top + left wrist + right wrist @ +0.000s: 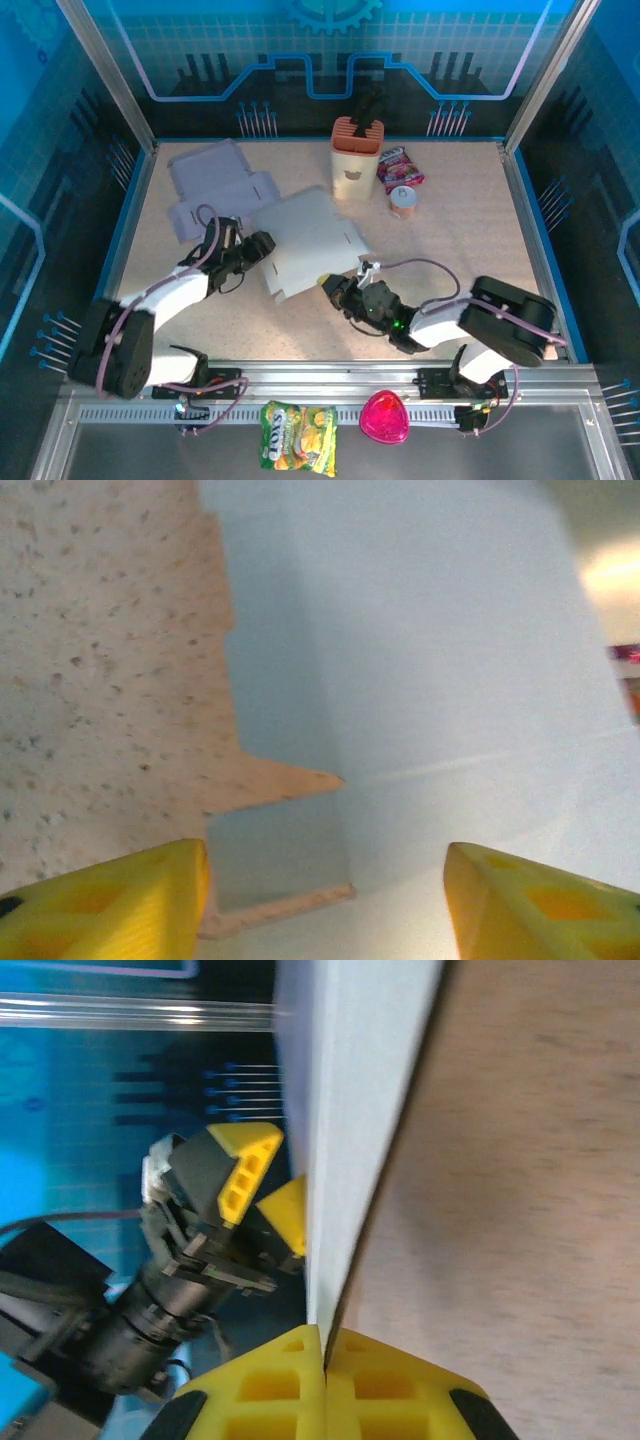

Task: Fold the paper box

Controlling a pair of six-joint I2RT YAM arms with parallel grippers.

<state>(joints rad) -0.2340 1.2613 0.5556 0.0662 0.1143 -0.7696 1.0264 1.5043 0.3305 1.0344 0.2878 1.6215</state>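
The paper box point(308, 243) is a flat white cardboard blank lying in the middle of the table. My left gripper point(266, 243) sits at its left edge. In the left wrist view its jaws point(325, 910) stand open over the white sheet point(430, 680) and its notched flaps, with nothing between the yellow fingers point(110, 905). My right gripper point(334, 287) is at the middle of the blank's near edge. In the right wrist view it point(325, 1345) is shut on the thin edge of a white panel point(350, 1110), which stands raised off the table. Beyond that panel is the left gripper point(272, 1192).
A second flat blank point(215, 185) lies at the back left. A cream and orange holder point(357, 158), a snack packet point(400, 168) and a small can point(403, 200) stand at the back centre. A snack bag point(298, 437) and a pink object point(385, 418) lie on the front rail.
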